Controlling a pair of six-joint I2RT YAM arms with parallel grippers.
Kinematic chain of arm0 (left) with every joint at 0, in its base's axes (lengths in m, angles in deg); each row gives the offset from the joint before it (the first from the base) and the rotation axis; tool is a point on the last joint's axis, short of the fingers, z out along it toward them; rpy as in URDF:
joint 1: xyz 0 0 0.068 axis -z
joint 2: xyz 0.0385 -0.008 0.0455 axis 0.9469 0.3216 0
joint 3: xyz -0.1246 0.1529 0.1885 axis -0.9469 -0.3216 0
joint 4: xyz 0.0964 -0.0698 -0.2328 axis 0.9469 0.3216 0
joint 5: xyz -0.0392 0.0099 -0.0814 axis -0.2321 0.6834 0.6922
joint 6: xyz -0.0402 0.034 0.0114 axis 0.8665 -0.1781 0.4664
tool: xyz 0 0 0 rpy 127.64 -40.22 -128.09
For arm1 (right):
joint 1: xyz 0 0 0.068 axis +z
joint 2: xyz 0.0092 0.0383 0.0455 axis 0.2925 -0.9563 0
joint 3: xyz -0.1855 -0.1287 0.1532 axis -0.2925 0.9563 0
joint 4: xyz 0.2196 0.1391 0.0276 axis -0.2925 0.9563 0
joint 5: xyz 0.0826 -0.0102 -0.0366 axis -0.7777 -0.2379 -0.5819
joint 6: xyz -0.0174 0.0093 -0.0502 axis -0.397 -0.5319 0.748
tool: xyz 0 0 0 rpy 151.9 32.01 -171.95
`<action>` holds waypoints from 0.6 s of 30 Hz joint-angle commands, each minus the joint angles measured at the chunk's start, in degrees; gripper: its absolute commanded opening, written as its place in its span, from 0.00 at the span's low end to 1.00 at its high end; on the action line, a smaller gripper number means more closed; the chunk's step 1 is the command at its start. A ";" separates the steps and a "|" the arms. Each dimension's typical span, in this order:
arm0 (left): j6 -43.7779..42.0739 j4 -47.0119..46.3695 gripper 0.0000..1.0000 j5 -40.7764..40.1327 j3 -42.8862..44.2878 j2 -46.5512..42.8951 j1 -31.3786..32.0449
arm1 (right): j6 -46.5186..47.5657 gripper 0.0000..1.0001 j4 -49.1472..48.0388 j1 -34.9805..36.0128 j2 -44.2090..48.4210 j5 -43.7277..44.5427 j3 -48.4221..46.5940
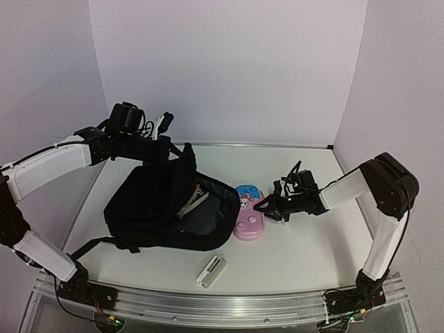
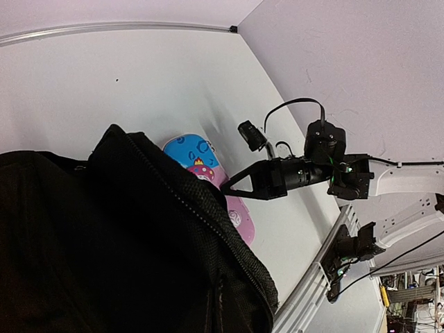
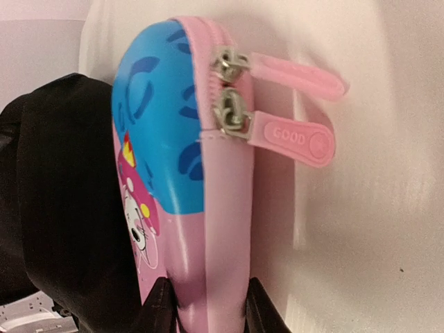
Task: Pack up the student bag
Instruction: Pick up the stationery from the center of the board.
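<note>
The student bag, a large black backpack, lies at the table's left-middle with its mouth open to the right and its grey lining showing. My left gripper is shut on the bag's upper edge and holds it raised. In the left wrist view the black fabric hides my fingers. A pink and blue pencil case lies just right of the bag's mouth. My right gripper is shut on its near edge; the case sits between the fingertips, with its zip pulls at the far end.
A small white oblong object lies near the front edge, below the bag. A bag strap trails toward the left arm's base. White walls close in the back and both sides. The metal rail runs along the front.
</note>
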 commanded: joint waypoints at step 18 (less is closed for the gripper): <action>0.78 -2.00 0.00 1.47 2.15 -2.07 -0.38 | -5.72 0.00 -3.52 0.45 18.02 3.15 3.81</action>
